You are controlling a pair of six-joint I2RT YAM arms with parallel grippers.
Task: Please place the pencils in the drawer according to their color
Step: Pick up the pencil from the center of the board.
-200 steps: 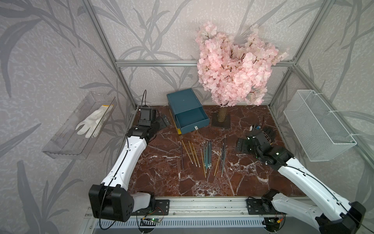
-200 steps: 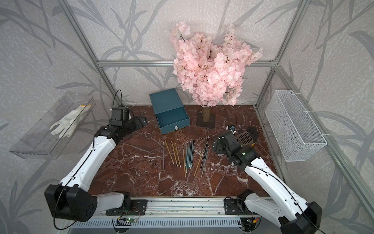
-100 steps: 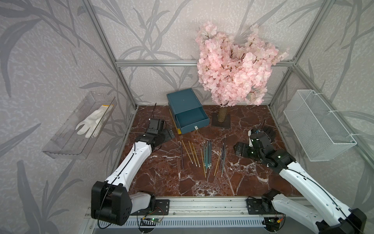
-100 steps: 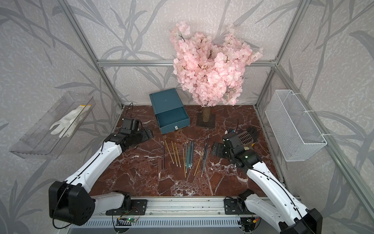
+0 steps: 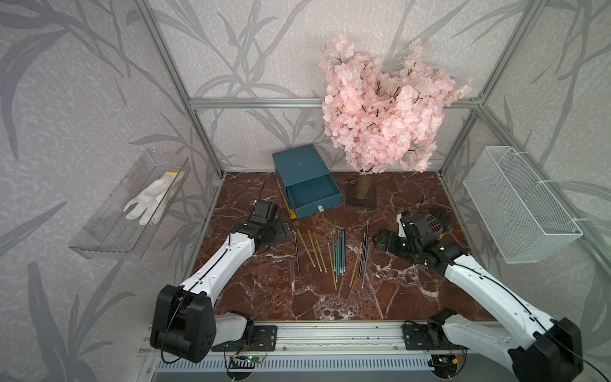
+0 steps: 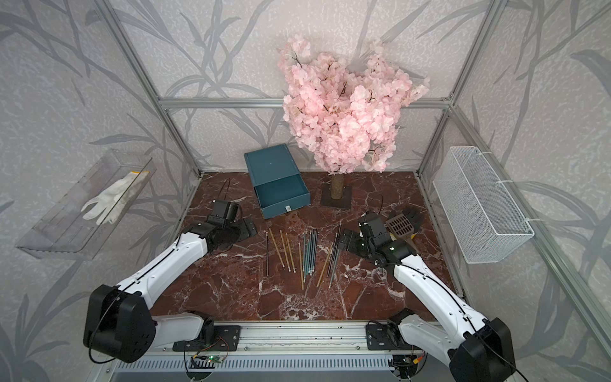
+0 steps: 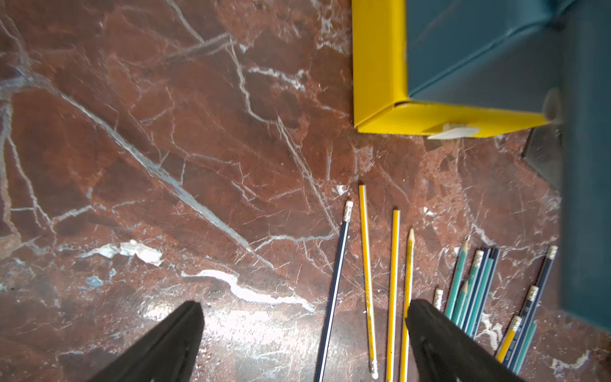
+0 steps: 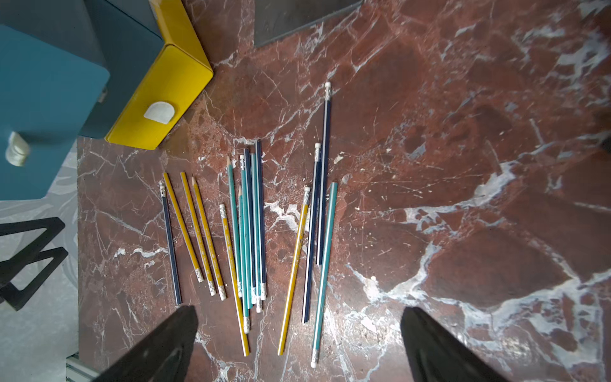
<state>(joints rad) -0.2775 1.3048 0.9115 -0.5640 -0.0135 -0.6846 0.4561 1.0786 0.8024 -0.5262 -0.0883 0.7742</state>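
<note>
Red marble tabletop (image 5: 264, 291), navy, teal and yellow pencils (image 5: 339, 251) lying loose; left pincer (image 7: 304, 304) and right pincer (image 8: 299, 310) gaping, empty

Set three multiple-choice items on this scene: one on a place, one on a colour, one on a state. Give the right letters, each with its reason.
1. Where do the pencils lie?
A. standing upright in a cup
B. on the marble tabletop, in front of the drawer chest
C. inside a drawer

2. What colour is the chest's bottom drawer?
A. pink
B. white
C. yellow

3. In what state is the chest's top teal drawer?
A. pulled out and empty
B. shut
C. pulled out and full of pencils

Right letters:
1 B: the pencils lie loose and flat on the marble.
2 C: both wrist views show it yellow beneath the teal parts.
3 A: both top views show its bare teal floor.
</note>
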